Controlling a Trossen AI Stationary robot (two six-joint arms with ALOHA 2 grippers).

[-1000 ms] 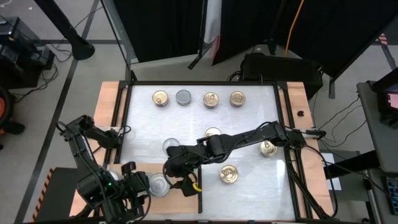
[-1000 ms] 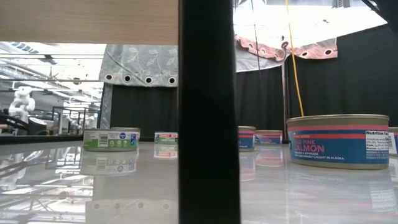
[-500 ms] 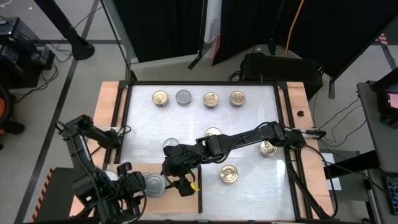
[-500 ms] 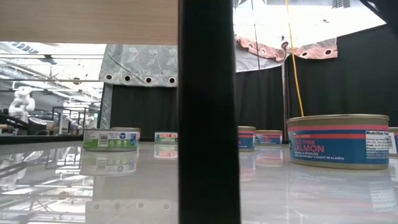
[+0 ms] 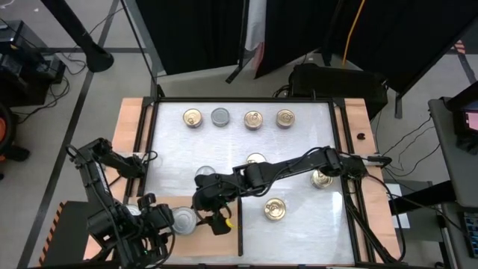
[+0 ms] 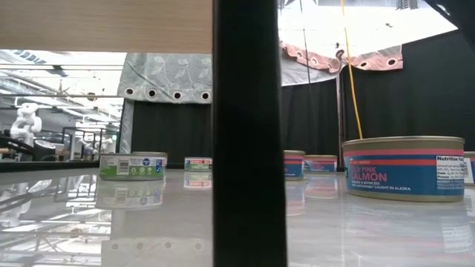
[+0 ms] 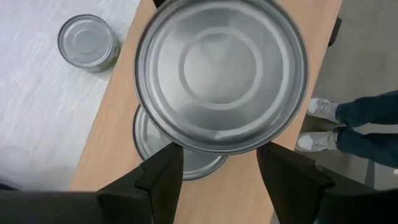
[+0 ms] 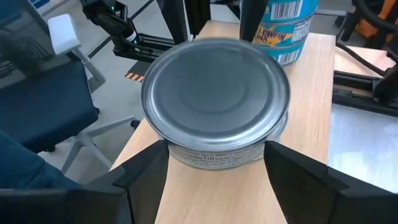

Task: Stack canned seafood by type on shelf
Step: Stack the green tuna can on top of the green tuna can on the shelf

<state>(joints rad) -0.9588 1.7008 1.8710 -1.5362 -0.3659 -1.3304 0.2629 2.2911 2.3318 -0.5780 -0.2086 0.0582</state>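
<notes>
Left wrist view: grips silver tin (image 7: pixel 221 68) in left tool (image 7: pixel 217 149) above matching tin (image 7: pixel 199 163) on shelf (image 7: pixel 118 143), seven o'clock of desk (image 7: pixel 37 112), likely stacking like with like; clamps the same tin (image 8: pixel 214 93) in right tool (image 8: pixel 216 149).

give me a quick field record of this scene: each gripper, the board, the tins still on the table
left gripper: shut on a silver-lidded tin, held above another tin lying on the board
right gripper: shut on the same tin over the board
board: light wood, at the near left edge of the table
far row: four tins, three gold-lidded, one silver
loose tins: gold-lidded ones mid-table and near the right arm
</notes>
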